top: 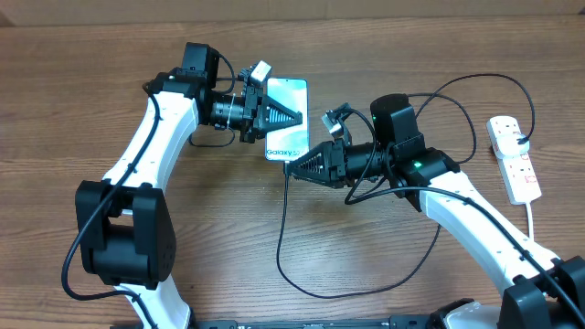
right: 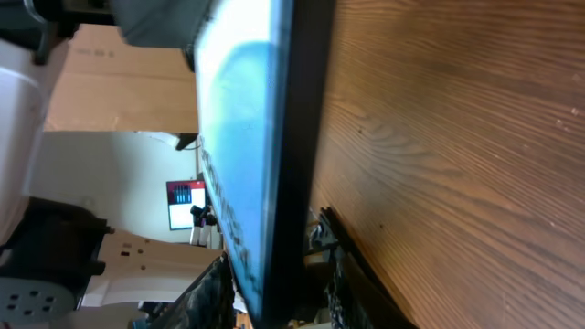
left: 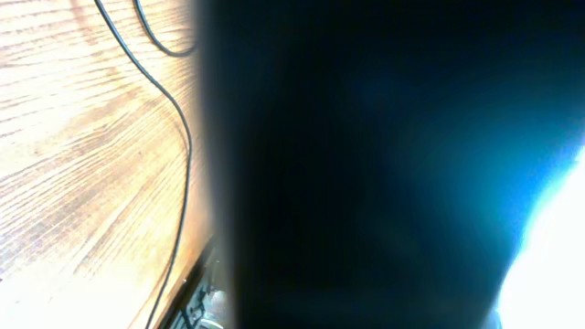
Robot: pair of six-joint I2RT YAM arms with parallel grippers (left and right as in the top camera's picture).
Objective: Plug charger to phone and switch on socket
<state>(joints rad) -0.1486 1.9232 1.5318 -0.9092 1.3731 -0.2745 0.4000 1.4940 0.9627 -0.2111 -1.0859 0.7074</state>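
The phone [top: 285,144] shows its blue-and-white screen with "Galaxy" lettering. My left gripper [top: 300,116] is shut on it from the left, one finger across the screen. In the left wrist view the phone [left: 384,164] fills most of the frame as a dark mass. My right gripper [top: 291,170] is at the phone's near end. In the right wrist view the phone [right: 242,137] runs edge-on between the right gripper's [right: 279,283] narrowly spread fingers, and any contact is lost in shadow. The charger [top: 280,228] loops away from those tips with its connector hidden. The socket [top: 514,157] lies far right.
A white plug [top: 519,139] sits in the socket and a white cord [top: 533,215] trails toward the front edge. The charger's long loop crosses the table in front of the right arm. The black cable [left: 183,137] also shows on the wood in the left wrist view.
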